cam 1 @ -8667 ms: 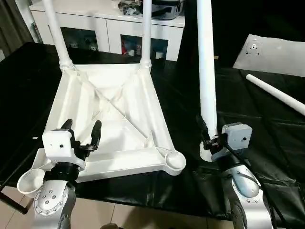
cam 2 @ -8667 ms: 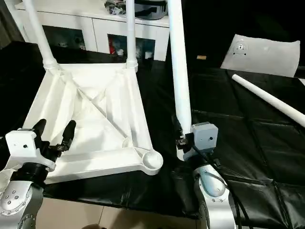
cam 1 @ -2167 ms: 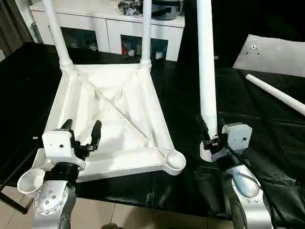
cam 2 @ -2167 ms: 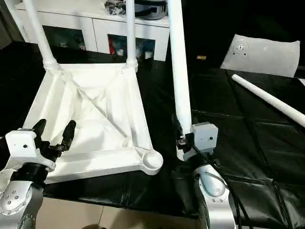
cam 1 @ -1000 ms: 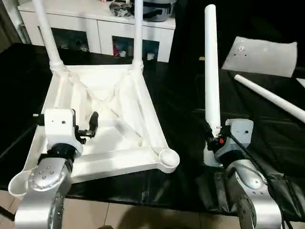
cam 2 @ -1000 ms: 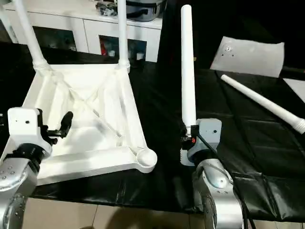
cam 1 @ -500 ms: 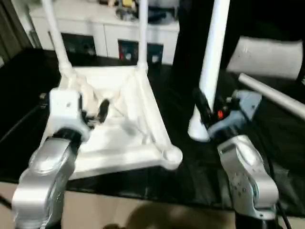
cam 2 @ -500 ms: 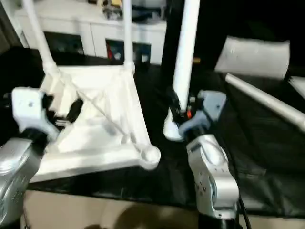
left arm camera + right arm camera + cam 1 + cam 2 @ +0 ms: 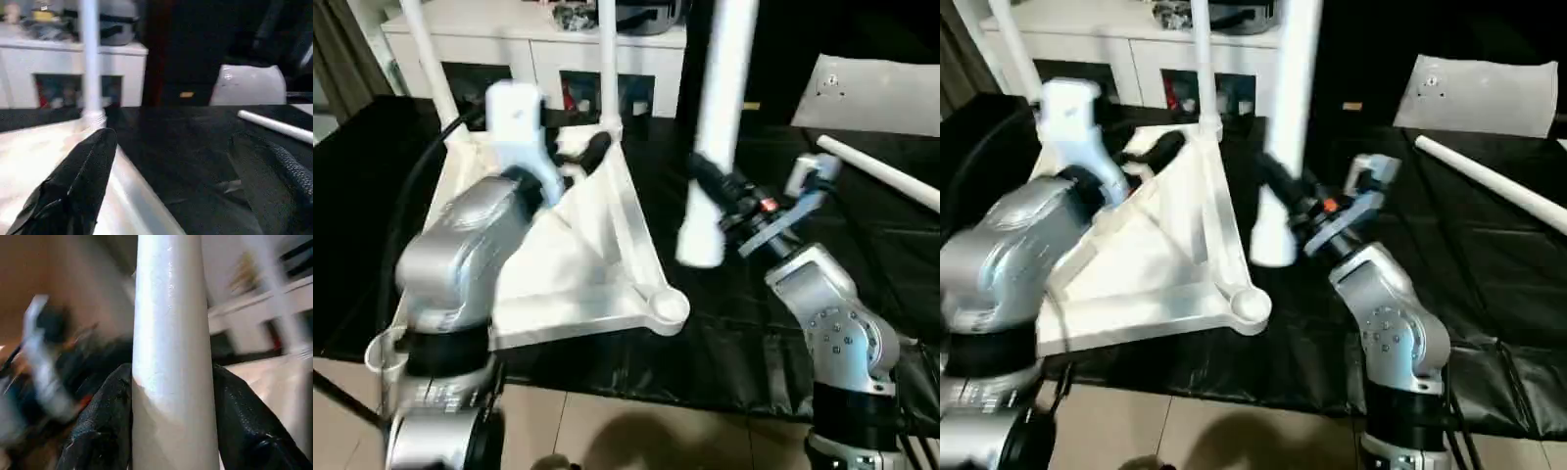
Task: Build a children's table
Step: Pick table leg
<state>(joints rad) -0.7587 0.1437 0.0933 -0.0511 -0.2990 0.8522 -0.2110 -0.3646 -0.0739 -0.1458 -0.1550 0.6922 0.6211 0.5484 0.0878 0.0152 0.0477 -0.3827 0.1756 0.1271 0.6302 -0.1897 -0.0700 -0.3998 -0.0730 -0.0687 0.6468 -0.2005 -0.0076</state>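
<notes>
The white tabletop (image 9: 570, 324) lies upside down on the black-covered table, ribs up. Two white legs (image 9: 429, 69) (image 9: 608, 64) stand in its far corner sockets. The near right socket (image 9: 667, 307) is bare. My right gripper (image 9: 713, 191) is shut on a third leg (image 9: 720, 108), held tilted off the table with its wide end hanging just right of the tabletop's right rim. Its fingers (image 9: 100, 431) press both sides of the tube. My left gripper (image 9: 572, 162) hovers open over the tabletop's far right part, with nothing between its fingers (image 9: 78, 181). A fourth leg (image 9: 886, 181) lies at the right.
A white cabinet (image 9: 538, 54) with clutter on top stands behind the table. A white sheet with a round fitting (image 9: 881, 93) lies at the back right. The black cloth (image 9: 734, 343) ends at the front edge above a tiled floor.
My right gripper has lifted the leg off the table and carried it left toward the tabletop, tilted. My left arm has risen and reached farther over the tabletop. The view has also shifted.
</notes>
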